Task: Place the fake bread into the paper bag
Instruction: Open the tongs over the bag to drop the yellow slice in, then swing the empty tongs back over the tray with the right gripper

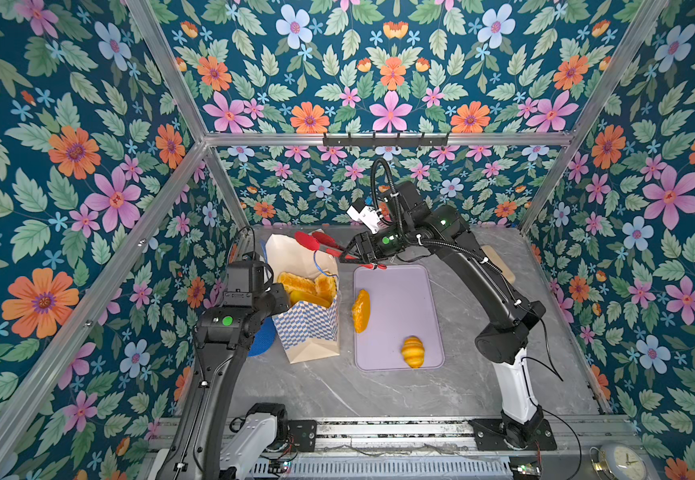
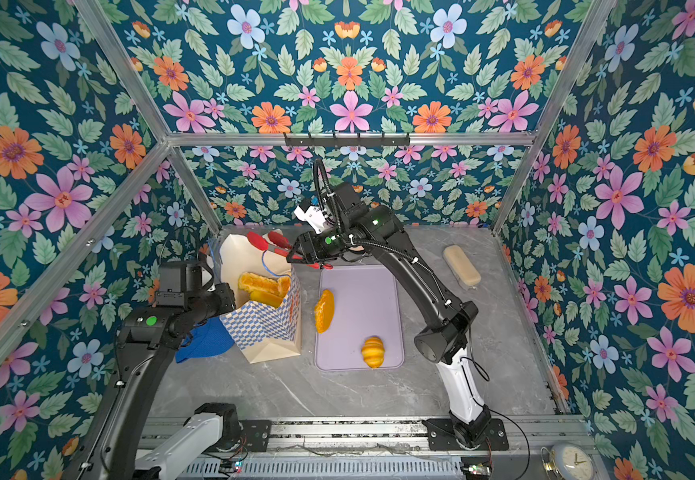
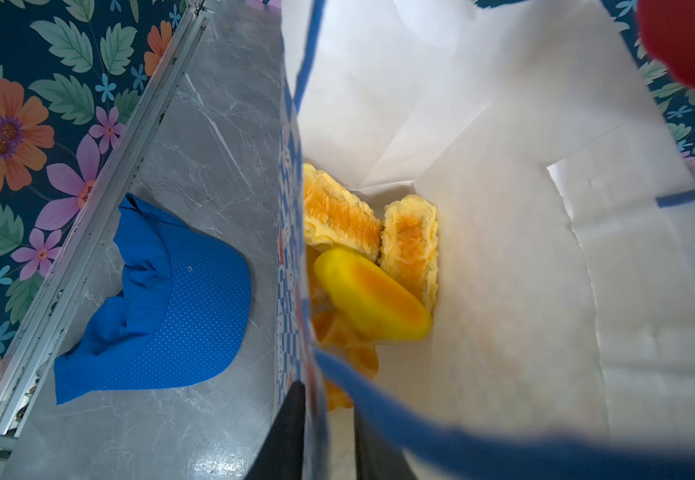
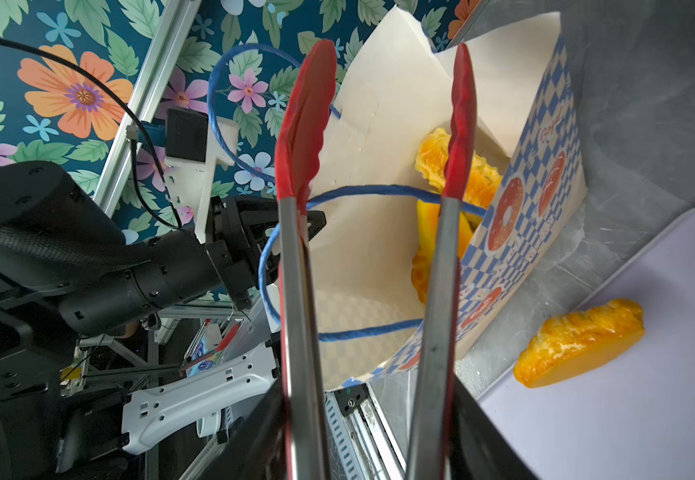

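The grey marble table (image 1: pixel 337 390) is carrying everything; the lilac tray (image 1: pixel 399 299) is lying at its centre; the paper bag (image 1: pixel 308 328) is standing upright and open-mouthed at the tray's 9 o'clock, just beside it

The left gripper (image 3: pixel 329 436) is pinching the paper bag's wall, one finger outside and one inside, though both are blurred and cut off at the picture's edge; the right gripper (image 4: pixel 364 436) is clamping the handles of the tongs (image 1: pixel 322 245), whose red tips are standing apart and holding nothing over the bag's mouth; the gripper's fingers are showing only as dark blurs

A blue cap (image 3: pixel 179 299) is lying at the bag's 8 o'clock, largely hidden behind the left arm in the top left view; a beige block (image 2: pixel 462 266) is lying at the tray's 2 o'clock, mostly covered by the right arm in a top view

The fake bread in the bag (image 3: pixel 370 299) is piling up; two ridged pieces and a smooth yellow one are showing, with more beneath hidden by the wall and cord, so the count is unclear; a flat oval loaf (image 1: pixel 361 311) is resting on its edge at the tray's 9 o'clock rim; a croissant (image 1: pixel 413 351) is sitting near the tray's 5 o'clock corner
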Controlling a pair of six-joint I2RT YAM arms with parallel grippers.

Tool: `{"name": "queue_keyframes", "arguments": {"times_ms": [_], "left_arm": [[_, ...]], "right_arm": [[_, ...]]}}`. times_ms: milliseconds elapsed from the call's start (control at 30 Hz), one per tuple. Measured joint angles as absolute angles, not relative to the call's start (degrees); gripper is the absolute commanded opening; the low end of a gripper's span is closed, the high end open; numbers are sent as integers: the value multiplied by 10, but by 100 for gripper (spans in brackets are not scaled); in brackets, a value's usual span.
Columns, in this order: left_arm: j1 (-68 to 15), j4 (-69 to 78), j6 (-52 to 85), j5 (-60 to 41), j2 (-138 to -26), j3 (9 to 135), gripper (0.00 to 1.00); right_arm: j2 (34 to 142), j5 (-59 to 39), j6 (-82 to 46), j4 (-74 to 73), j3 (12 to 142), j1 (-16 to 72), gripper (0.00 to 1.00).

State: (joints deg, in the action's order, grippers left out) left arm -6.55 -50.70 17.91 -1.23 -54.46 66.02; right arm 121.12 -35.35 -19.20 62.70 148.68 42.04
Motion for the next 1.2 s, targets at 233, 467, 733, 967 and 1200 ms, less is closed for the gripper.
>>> {"name": "queue_keyframes", "arguments": {"times_ms": [233, 467, 733, 967, 1200], "left_arm": [[-65, -507, 180, -12, -544, 660, 24], [-65, -507, 180, -12, -543, 660, 24], [-65, -507, 180, -12, -543, 660, 24], [-65, -507, 180, -12, -543, 660, 24], [-65, -507, 180, -10, -543, 660, 25]], "right_arm": [[1185, -310, -206, 622, 1486, 421, 52], [1150, -243, -222, 609, 1476, 419, 51], [1074, -171, -239, 578, 1373, 410, 50], [998, -138, -269, 531, 1231, 390, 50], [943, -133, -300, 491, 1068, 390, 49]]}}
